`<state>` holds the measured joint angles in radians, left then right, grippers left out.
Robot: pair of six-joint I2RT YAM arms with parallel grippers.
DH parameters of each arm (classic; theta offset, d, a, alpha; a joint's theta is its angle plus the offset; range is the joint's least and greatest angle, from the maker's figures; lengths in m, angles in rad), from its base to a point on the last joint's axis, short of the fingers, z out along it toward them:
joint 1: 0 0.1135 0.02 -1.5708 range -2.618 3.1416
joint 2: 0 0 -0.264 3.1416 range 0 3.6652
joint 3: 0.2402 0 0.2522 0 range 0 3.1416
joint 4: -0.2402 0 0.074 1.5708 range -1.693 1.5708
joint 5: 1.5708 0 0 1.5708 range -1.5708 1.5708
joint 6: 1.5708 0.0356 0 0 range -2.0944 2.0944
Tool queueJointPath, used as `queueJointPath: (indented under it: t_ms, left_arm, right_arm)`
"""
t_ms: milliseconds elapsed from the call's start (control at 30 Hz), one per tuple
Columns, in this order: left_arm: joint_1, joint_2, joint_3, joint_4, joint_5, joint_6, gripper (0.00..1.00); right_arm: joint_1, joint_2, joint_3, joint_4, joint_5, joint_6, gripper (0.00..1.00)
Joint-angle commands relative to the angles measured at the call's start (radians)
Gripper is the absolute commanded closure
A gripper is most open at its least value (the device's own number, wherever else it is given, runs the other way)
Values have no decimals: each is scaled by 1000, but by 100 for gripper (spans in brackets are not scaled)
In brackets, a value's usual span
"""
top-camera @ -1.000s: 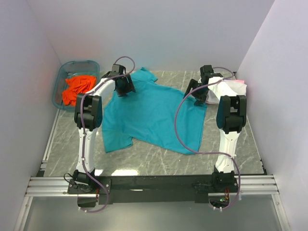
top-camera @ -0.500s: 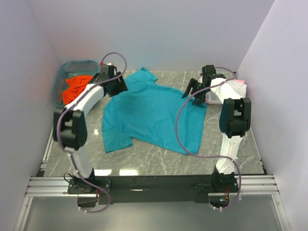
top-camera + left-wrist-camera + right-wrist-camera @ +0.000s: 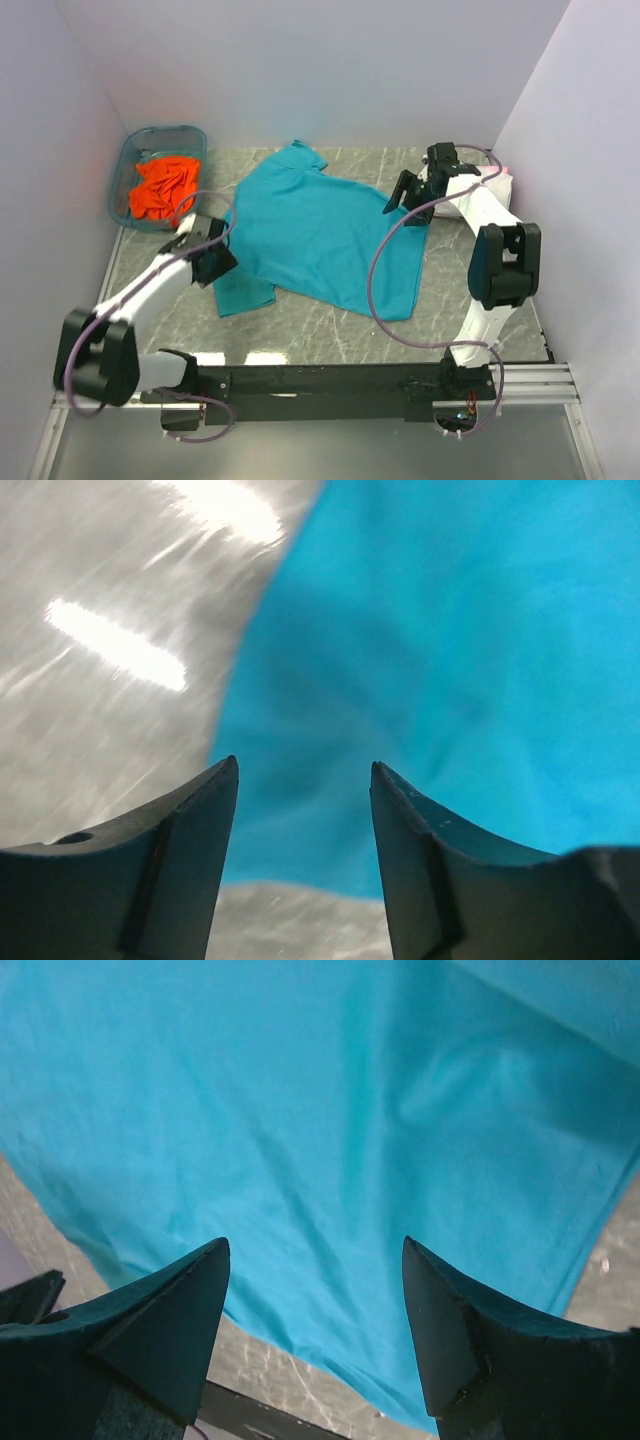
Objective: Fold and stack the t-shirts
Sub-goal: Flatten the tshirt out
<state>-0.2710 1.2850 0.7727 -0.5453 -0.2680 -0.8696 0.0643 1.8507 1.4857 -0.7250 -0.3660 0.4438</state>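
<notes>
Teal t-shirt [image 3: 320, 235] lies spread open and mostly flat on the table [image 3: 320, 322], centre, one sleeve pointing far, the other at the near left. Orange t-shirt [image 3: 165, 187] is bunched inside the blue tub [image 3: 128, 172] at the far left corner. A bit of white t-shirt [image 3: 503, 183] shows at the far right, mostly hidden behind the right arm. Left tool [image 3: 213, 265] sits low at the left edge of the teal shirt, just beside the near-left sleeve. In the left wrist view its fingers [image 3: 190, 820] are spread apart, released, with the shirt edge and bare marble between them and nothing gripped. Right tool [image 3: 402, 198] hangs over the far right part of the teal shirt. In the right wrist view its fingers [image 3: 175, 1310] are spread wide, released, with mostly teal cloth and some bare marble below. Neither tool touches the fabric.
</notes>
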Motion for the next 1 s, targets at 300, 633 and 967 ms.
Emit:
queueJointPath:
  t_ms: [300, 633, 967]
  left_arm:
    - [0, -273, -243, -110, -1, -230, 57]
    - [-4, -219, -276, -65, 47, -236, 63]
    - [-5, -185, -280, -73, 59, -243, 68]
  right_arm:
    - [15, -134, -117, 45, 16, -30, 25]
    - [15, -160, -147, 45, 25, -43, 25]
    - [15, -166, -163, 48, 27, -34, 25]
